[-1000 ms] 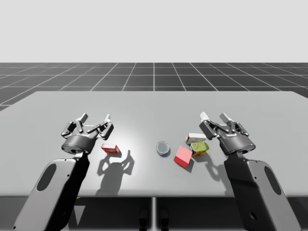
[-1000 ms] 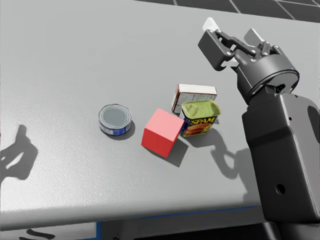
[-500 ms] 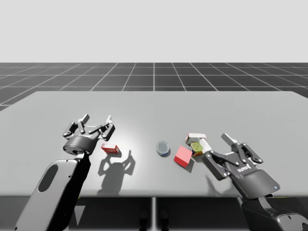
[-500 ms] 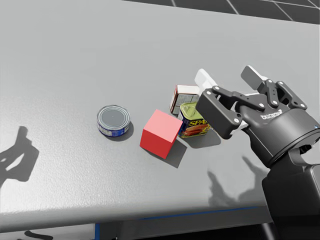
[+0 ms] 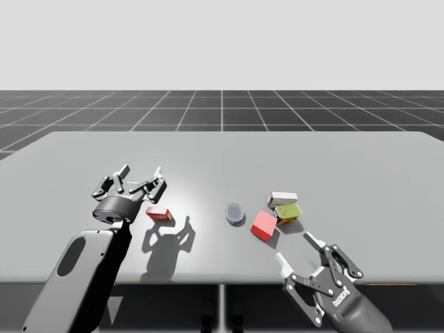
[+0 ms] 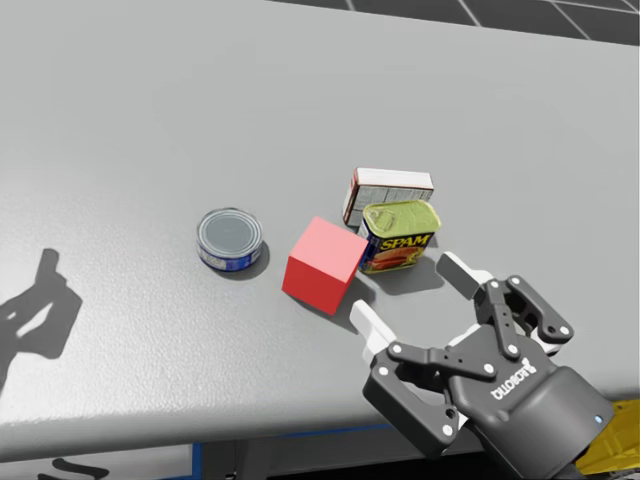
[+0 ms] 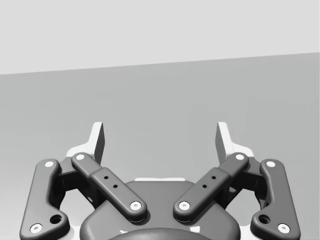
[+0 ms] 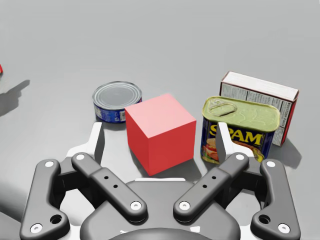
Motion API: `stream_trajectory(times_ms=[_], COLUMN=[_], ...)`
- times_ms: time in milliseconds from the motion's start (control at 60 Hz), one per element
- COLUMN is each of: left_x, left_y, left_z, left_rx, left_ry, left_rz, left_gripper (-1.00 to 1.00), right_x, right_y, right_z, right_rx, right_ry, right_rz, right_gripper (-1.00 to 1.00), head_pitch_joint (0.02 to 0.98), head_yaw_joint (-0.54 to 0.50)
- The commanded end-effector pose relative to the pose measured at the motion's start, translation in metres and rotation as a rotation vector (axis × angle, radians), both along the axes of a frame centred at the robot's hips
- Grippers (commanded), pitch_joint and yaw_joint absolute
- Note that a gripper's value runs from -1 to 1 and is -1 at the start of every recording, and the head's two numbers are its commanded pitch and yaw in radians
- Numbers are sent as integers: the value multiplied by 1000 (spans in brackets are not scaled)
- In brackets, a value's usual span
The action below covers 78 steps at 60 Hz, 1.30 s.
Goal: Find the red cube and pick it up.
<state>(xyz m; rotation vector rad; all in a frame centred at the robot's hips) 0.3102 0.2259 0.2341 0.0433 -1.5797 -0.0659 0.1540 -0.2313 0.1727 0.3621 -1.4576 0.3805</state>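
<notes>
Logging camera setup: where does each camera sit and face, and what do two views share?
High view: above the table, angled down; left gripper and right gripper show.
Head view: on my head, looking down at the red cube; right gripper shows.
Left wrist view: on left hand, facing across the table between open fingers.
Right wrist view: on right hand, open fingers toward the red cube, shared with head view.

ahead of my right gripper (image 6: 412, 295), bare surface (image 8: 60, 60) separates the red cube (image 8: 160, 132) from the round blue can (image 8: 116, 101); the yellow-green can (image 8: 239, 127) crowds the cube's other side, just beside it.
</notes>
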Motion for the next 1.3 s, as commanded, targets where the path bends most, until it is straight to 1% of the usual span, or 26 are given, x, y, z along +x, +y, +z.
stream_trajectory(times_ms=[17,83,217,267,317,383,500,567,683,700,733,883,1017,1067,1150,1200,1233,1267,1300], left_x=[0,1,1,1,1,1,1,1,1,1,1,0,0,0,0,1,1,1,1], left_y=[-1,-1,-1,-1,-1,-1,-1,-1,-2,-2,-2,-2,-1,-1,-1,-1,-1,-1,-1], left_z=[0,-1,-1,-1,-1,-1,-1,-1,-1,-1,-1,-1,0,0,0,0,0,0,0], left_rx=[3,9,18,19,18,19,21,21,21,21,20,19,18,19,19,19,19,19,20], left_ry=[0,3,7,7,7,7,8,8,8,7,7,6,5,5,5,5,5,5,6], left_rz=[0,-1,-1,-1,-1,0,-1,-1,-1,-1,-1,-1,-1,0,0,0,0,0,0], left_gripper=[-1000,-1000,-1000,-1000,-1000,-1000,-1000,-1000,-1000,-1000,-1000,-1000,-1000,-1000,-1000,-1000,-1000,-1000,-1000], right_x=[1,7,23,27,34,42,55,60,71,74,75,85,90,91,92,92,90,89,86], right_y=[7,10,13,15,17,19,21,21,22,22,23,25,30,32,35,35,34,34,32], right_z=[-23,-30,-40,-41,-44,-47,-51,-52,-56,-57,-57,-58,-56,-56,-55,-56,-56,-56,-58], right_rx=[-27,-26,-50,-49,-63,-70,-88,-84,-101,-109,-107,-134,-143,-150,-153,-161,-164,-157,-171], right_ry=[11,25,42,46,50,64,89,110,137,137,137,132,139,124,133,135,168,162,153], right_rz=[51,75,85,91,93,98,68,57,37,30,34,40,58,62,73,85,116,105,92], right_gripper=[-1000,-1000,-1000,-1000,-1000,-1000,-1000,-1000,-1000,-1000,-1000,-1000,-1000,-1000,-1000,-1000,-1000,-670,880], head_pitch_joint=[887,886,888,888,888,889,889,890,893,893,892,893,891,890,888,885,883,882,880], head_yaw_joint=[-237,-236,-231,-229,-227,-224,-219,-217,-214,-213,-213,-208,-205,-204,-205,-206,-206,-206,-208])
